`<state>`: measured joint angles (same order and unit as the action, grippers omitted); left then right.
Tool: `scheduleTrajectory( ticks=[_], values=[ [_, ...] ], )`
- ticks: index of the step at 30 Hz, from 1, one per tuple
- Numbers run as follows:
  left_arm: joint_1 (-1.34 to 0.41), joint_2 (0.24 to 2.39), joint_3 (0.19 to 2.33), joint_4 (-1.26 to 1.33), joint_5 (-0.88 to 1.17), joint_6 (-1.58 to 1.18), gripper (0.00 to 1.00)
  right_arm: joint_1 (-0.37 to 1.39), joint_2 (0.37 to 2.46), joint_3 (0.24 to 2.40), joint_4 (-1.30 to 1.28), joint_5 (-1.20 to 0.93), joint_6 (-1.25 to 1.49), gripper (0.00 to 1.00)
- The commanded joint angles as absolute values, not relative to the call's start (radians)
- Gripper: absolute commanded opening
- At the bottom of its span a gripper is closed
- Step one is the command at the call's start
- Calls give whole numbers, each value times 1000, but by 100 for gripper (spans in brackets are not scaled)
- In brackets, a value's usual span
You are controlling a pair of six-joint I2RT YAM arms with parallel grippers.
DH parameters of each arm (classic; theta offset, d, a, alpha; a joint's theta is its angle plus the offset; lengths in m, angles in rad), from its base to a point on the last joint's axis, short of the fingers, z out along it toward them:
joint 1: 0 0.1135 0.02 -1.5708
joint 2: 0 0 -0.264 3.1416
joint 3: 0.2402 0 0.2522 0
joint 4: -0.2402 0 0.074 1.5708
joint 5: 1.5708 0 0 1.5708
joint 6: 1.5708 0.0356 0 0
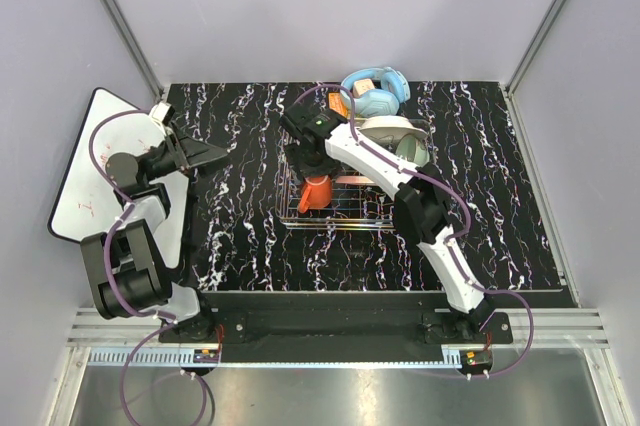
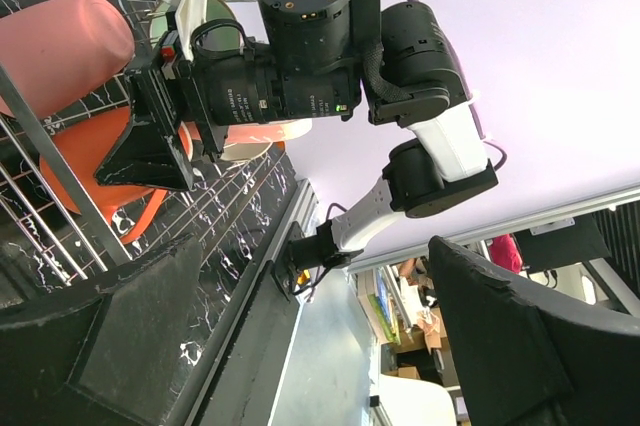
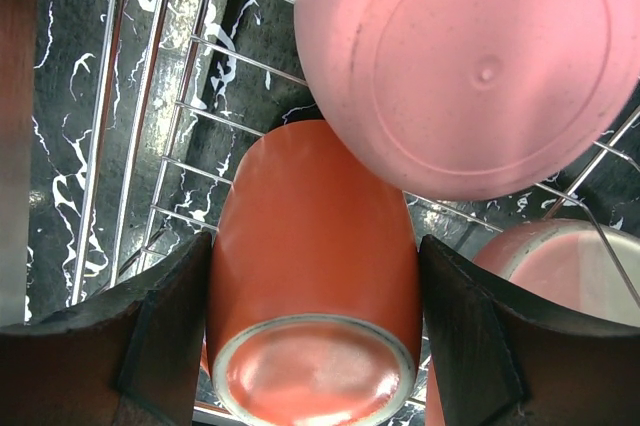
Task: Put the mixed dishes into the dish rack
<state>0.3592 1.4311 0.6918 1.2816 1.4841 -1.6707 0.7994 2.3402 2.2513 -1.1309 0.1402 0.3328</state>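
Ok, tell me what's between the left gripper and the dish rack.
Nothing but bare black marbled table: in the top view the open left gripper sits left of the dish rack, apart from it.

Rack partly hidden
The right arm covers much of the dish rack; the salmon-pink cup overruns the wrist view's edge.
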Motion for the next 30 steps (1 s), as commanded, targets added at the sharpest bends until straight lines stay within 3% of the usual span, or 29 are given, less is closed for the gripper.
scheduleTrajectory(
  ticks=[1, 2, 3, 5, 6, 9, 10, 24, 27, 28, 30],
  values=[
    [367, 1387, 690, 1666, 1684, -1637, 99, 810, 2364, 2293, -1120, 144, 308, 3],
    [370, 1385, 692, 1666, 1686, -1635, 99, 813, 2368, 2296, -1120, 144, 307, 8],
    [371, 1384, 693, 1666, 1684, -1637, 99, 811, 2368, 2298, -1121, 141, 307, 27],
    [371, 1384, 693, 1666, 1686, -1635, 99, 816, 2365, 2298, -1121, 141, 301, 43],
    [371, 1388, 693, 1664, 1686, -1632, 99, 821, 2364, 2301, -1120, 149, 299, 57],
    [370, 1408, 706, 1666, 1686, -1638, 99, 831, 2336, 2306, -1120, 187, 290, 76],
    [368, 1416, 715, 1666, 1684, -1647, 99, 833, 2329, 2306, -1120, 196, 290, 97],
    [60, 1601, 1150, 1666, 1684, -1911, 99, 838, 2103, 2381, -1202, 305, 273, 100],
    [-32, 1716, 1430, 1666, 1686, -2038, 99, 838, 2045, 2529, -1262, 342, 247, 100],
    [-55, 1754, 1642, 1666, 1684, -2134, 99, 838, 2025, 2604, -1270, 356, 241, 100],
    [-121, 1873, 1872, 1648, 1690, -2166, 99, 838, 1948, 2651, -1269, 371, 236, 100]
  ],
)
